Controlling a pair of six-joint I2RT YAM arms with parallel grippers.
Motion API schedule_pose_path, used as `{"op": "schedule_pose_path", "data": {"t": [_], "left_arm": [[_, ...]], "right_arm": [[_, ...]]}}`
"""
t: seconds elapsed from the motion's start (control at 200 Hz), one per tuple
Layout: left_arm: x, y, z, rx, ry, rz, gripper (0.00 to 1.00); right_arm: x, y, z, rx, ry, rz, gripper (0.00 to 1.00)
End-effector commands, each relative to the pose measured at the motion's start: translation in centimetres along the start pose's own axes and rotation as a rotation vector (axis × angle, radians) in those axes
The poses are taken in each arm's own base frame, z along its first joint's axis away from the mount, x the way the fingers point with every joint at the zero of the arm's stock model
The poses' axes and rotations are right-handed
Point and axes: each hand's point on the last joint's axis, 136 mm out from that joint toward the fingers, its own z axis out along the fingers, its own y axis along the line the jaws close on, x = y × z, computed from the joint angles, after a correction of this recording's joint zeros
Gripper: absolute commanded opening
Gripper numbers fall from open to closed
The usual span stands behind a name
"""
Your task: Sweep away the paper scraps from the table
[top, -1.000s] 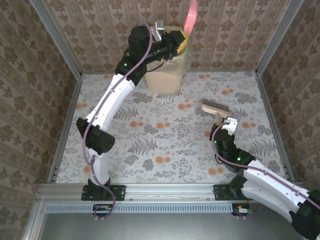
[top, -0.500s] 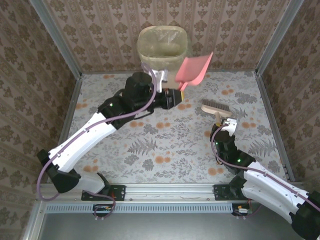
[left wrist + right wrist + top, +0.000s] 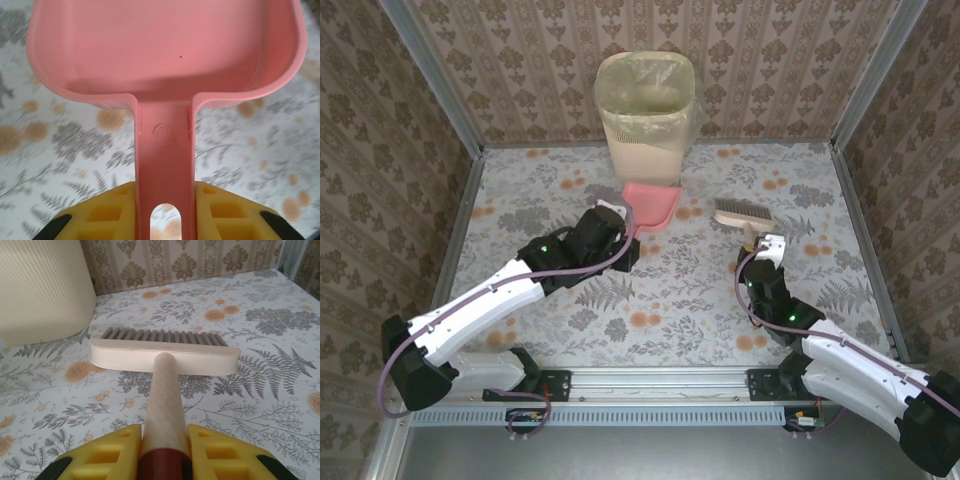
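My left gripper (image 3: 628,238) is shut on the handle of the pink dustpan (image 3: 653,205), which sits low over the table (image 3: 670,295) in front of the bin, its mouth facing the back. In the left wrist view the dustpan (image 3: 165,45) is empty, and yellow fingers (image 3: 107,212) press its handle from both sides. My right gripper (image 3: 761,248) is shut on the wooden handle of the brush (image 3: 738,213), whose bristles are above the table right of the dustpan. The right wrist view shows the brush (image 3: 165,354) straight ahead. The paper scraps are out of view.
A beige bin (image 3: 647,105) with a liner stands at the back wall, also seen as the bin (image 3: 40,290) at the upper left in the right wrist view. Metal rails (image 3: 455,250) and brown patterned walls edge the table.
My left arm has swung the dustpan down from over the bin to the table in front of it. The brush has shifted slightly left.
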Motion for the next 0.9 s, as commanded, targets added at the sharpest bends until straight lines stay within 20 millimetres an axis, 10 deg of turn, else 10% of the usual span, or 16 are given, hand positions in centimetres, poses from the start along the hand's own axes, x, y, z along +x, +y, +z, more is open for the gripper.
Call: {"op": "schedule_pose_path", "data": {"t": [0.0,0.455,0.895], "left_arm": [[2.3,2.2,0.6,-0.058,0.058,0.038,0.0],[6.8,8.6,6.6,-0.184,0.267,-0.071,0.0],[5.2,10.6,11.5,-0.267,0.306,-0.193,0.0]], "right_arm": [[-1.1,1.7,0.3,-0.073,-0.027,0.006,0.0],[1.7,6.9,2.2,-0.228,0.098,-0.117,0.0],[4.6,9.6,3.4,-0.226,0.172,-0.214,0.03]]}}
